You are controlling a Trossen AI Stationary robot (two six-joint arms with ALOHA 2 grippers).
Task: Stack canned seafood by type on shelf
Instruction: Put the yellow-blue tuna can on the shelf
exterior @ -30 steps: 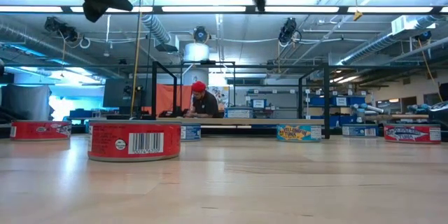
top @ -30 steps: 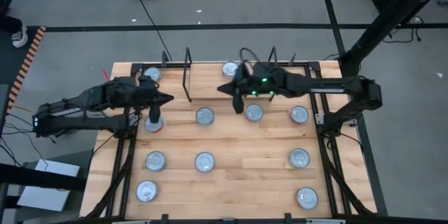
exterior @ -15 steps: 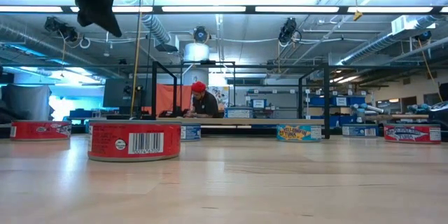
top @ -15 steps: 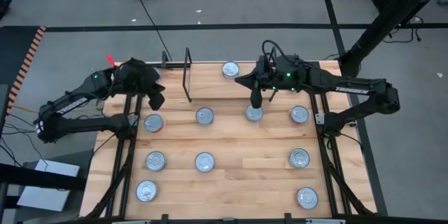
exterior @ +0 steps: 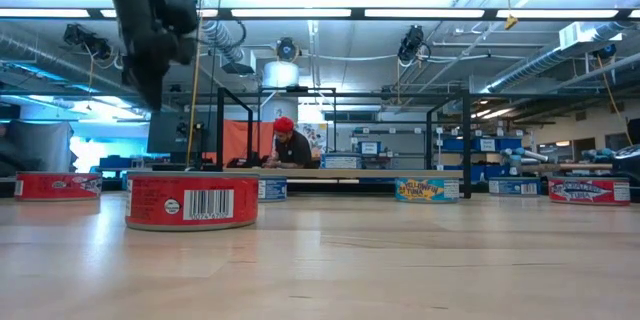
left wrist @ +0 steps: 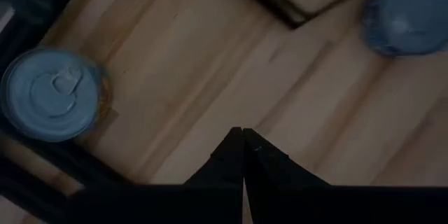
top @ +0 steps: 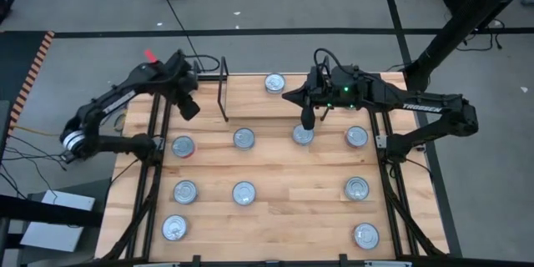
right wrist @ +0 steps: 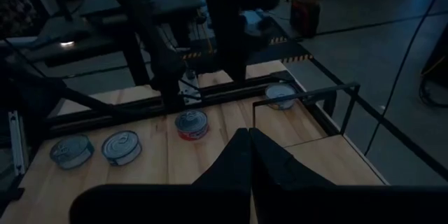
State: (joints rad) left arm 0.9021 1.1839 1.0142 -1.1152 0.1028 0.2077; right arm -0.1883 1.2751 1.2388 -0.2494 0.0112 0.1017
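Several flat round tins of canned seafood with silver lids lie apart on the wooden table, among them a red one (top: 183, 146) (exterior: 190, 200) and one (top: 302, 135) below my right gripper. Another tin (top: 274, 83) sits at the far edge. The shelf (top: 210, 92) is the far-middle stretch of raised board between two black wire uprights. My left gripper (top: 189, 108) (left wrist: 242, 136) is shut, points down above the far-left corner and holds nothing; a tin (left wrist: 49, 103) lies beside it. My right gripper (top: 307, 122) (right wrist: 248, 136) is shut and hangs high over the table.
More tins lie at the near left (top: 174, 228), middle (top: 244, 193) and near right (top: 365, 235). Black frame bars run along both sides of the table (top: 275, 217). A person sits in the room far behind the table (exterior: 290, 148).
My left gripper has swung toward the table's far edge, sunk a little and tipped from nearly level to pointing down, staying shut. My right gripper first rose and shifted a little toward the right edge, then kept still. No tin has moved.
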